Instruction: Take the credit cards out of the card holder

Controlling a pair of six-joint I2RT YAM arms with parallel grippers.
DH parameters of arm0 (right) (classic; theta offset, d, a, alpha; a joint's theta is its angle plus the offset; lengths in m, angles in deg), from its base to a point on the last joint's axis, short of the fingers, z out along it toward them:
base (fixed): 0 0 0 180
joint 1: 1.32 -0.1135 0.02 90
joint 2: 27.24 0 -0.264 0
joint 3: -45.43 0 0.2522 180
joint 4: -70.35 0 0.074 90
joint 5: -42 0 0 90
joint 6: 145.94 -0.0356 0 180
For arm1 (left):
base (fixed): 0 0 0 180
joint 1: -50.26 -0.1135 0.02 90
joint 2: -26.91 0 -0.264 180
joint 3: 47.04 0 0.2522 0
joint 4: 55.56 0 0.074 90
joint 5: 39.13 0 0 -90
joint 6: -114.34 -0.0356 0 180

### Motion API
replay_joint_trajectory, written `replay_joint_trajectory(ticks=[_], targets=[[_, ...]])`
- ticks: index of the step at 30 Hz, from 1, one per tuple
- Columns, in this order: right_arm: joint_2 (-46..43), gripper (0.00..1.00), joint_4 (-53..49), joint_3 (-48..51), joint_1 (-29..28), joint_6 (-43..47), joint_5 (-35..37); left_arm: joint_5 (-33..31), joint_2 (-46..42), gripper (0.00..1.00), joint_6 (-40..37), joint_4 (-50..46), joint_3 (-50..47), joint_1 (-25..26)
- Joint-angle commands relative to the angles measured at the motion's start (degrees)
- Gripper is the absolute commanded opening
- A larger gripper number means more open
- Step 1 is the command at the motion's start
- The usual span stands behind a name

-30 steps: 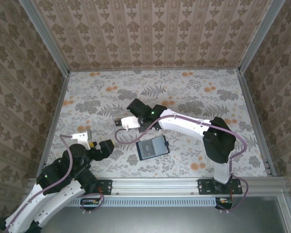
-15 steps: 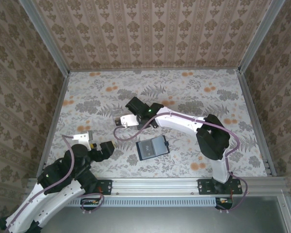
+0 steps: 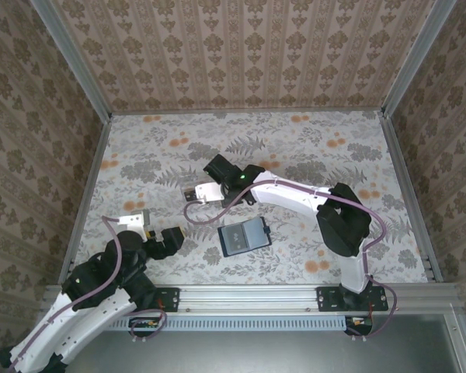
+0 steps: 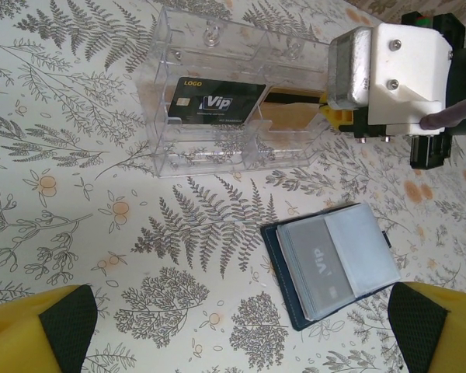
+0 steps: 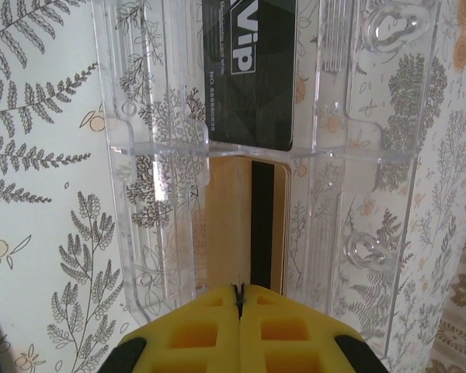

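Observation:
The dark navy card holder lies open on the table, a grey VIP card in its clear sleeve. My right gripper is shut on a tan card with a black stripe, holding it inside the near compartment of a clear plastic box. A black VIP card lies flat in the far compartment. From the left wrist view the right gripper sits at the box's right end. My left gripper is open, hovering left of the card holder with nothing between its fingers.
Metal rails and patterned walls enclose the floral table. The right arm stretches across the middle, just behind the card holder. The left gripper hangs near the front left corner.
The right arm's elbow has shifted a little to the left while its gripper and the tan card stay at the box. The left arm has barely moved.

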Motion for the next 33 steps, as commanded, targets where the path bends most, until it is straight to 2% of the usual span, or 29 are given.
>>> replay_joint_trajectory(ticks=[1, 17, 18, 20, 33], targets=[[-2.2, 0.0, -0.7, 1.6, 0.4, 0.4, -0.5, -0.7, -0.6, 1.0, -0.1, -0.2, -0.3, -0.5], [3.1, 0.0, 0.2, -2.2, 1.2, -0.9, -0.6, -0.4, -0.6, 1.0, 0.0, -0.7, -0.1, -0.5], [3.2, 0.02, 0.2, -2.2, 1.3, -1.0, -0.7, -0.4, -0.6, 1.0, 0.1, -0.6, -0.2, -0.5], [3.3, 0.17, 0.6, -2.2, 1.3, -1.1, -0.5, -0.3, -0.6, 1.0, 0.0, -0.5, -0.3, -0.5], [4.3, 0.23, 2.0, -3.2, 1.9, -2.2, -0.4, -0.5, -0.6, 1.0, 0.0, -0.4, -0.3, -0.5]])
